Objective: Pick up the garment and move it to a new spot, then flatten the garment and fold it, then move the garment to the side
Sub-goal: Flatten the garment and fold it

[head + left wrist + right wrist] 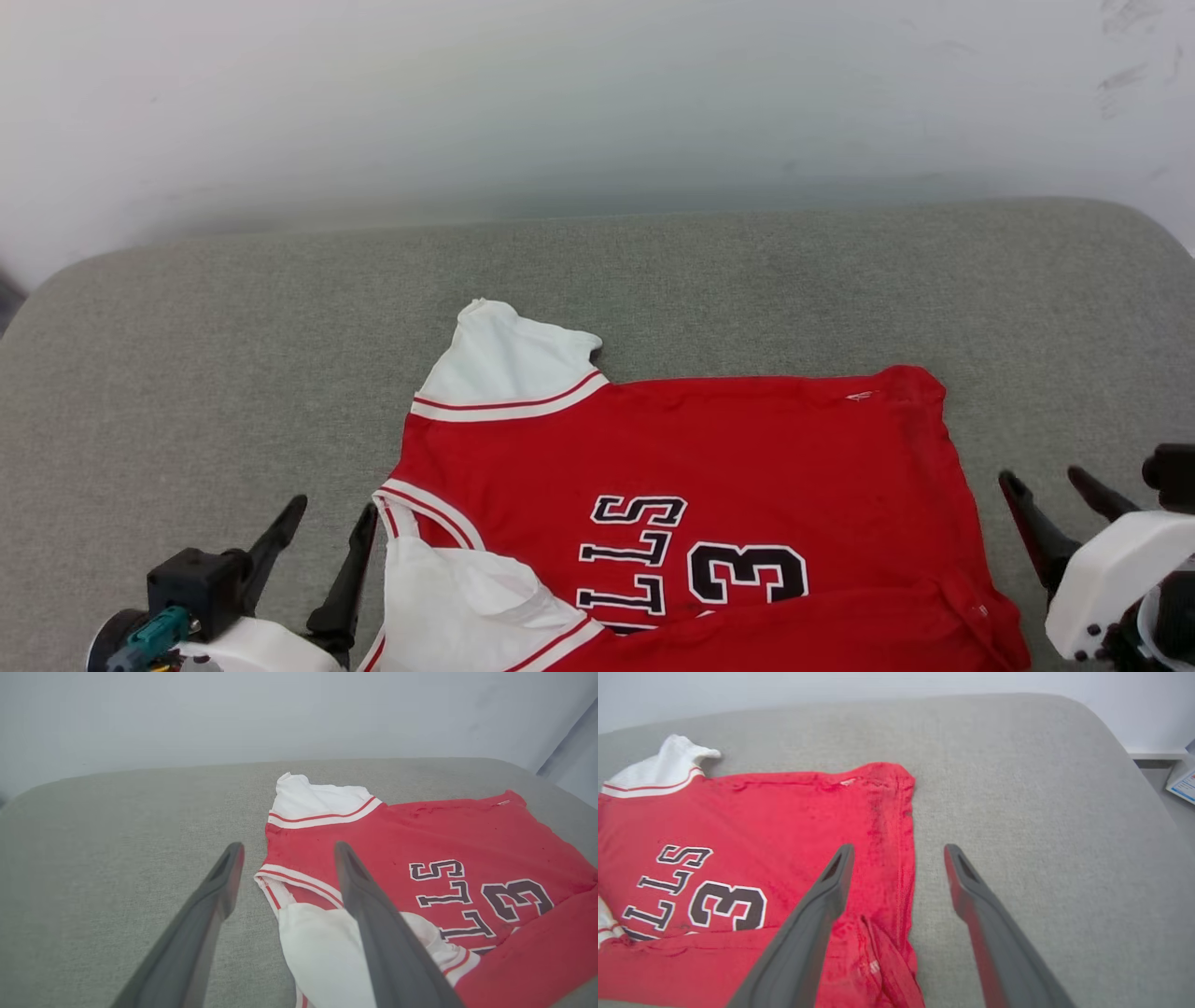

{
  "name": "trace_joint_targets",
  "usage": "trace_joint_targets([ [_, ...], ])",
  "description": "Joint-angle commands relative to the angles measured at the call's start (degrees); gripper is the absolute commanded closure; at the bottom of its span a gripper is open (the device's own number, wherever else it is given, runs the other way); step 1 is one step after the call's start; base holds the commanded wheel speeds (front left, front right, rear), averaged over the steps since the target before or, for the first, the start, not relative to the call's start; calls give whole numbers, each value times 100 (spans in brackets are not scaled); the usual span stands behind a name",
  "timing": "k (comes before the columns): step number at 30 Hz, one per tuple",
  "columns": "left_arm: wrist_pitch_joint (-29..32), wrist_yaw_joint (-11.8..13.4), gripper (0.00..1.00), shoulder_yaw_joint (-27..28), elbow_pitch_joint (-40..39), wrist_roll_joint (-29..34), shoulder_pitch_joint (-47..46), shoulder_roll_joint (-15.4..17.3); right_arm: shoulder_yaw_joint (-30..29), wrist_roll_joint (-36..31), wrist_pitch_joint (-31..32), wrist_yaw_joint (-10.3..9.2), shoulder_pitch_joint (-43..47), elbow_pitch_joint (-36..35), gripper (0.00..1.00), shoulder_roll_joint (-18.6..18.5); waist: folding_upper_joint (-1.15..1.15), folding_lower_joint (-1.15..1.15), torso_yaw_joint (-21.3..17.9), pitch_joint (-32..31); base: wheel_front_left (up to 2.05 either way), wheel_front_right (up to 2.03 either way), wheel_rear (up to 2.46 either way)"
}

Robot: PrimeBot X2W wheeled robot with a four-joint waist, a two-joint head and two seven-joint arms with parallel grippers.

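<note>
**On grey cushion: red shirt spread out, both grippers wide open & empty**

On the grey fabric surface (653,271), w/ a pale wall (560,93) behind, the garment (709,467) lies mostly flat, roughly centre-right in the head view. Its near edge runs out the bottom of that view. Far white sleeve (509,359) sticks up-left w/ its striped trim showing. Near white sleeve (457,597) is folded in over the red body. Black-and-white lettering "LLS" & a "3" (747,571) face up. A red strip (840,625) is folded over along the near side, partly covering the print.

Left gripper (334,506): fingers spread wide, nothing between them, just beside the shirt's left edge. In the left wrist view one finger overlaps the near sleeve, the other sits over bare cushion; contact can't be told.

Right gripper (1041,474): also spread wide, holding nothing, just off the shirt's right edge. In the right wrist view one finger is over the red edge, the other over bare cushion.
</note>
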Motion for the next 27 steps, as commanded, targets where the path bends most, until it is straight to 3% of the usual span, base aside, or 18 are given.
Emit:
trace_joint_targets([
  [1,-97,66,0,74,-42,106,-75,-71,15,72,-227,-5,-91,-49,0,50,0,0,-14,-12,0,0,0],
  [5,-226,155,0,292,-197,546,-152,-249,167,116,-1039,-3,-193,-161,0,77,0,0,-36,-3,0,0,0],
  [11,-249,6,0,897,-559,1118,-67,-690,277,-14,-2072,-3,-188,-187,0,212,0,0,-76,42,0,0,0],
  [14,-238,-271,0,1328,-658,1455,35,-1023,309,-115,-2743,-2,-238,-148,0,329,0,0,-148,145,0,0,0],
  [17,-239,-529,0,1523,-601,1588,-54,-1127,369,-214,-3056,-2,-316,-118,0,392,0,0,-247,286,0,0,0],
  [22,-172,-985,0,1654,-313,1544,-533,-951,556,-375,-3304,-2,-508,-130,0,386,0,0,-491,686,0,0,0],
  [27,574,-1440,0,1665,-1,1338,-1425,-499,682,-447,-3435,-2,-722,-171,0,465,0,0,-798,1160,0,0,0],
])
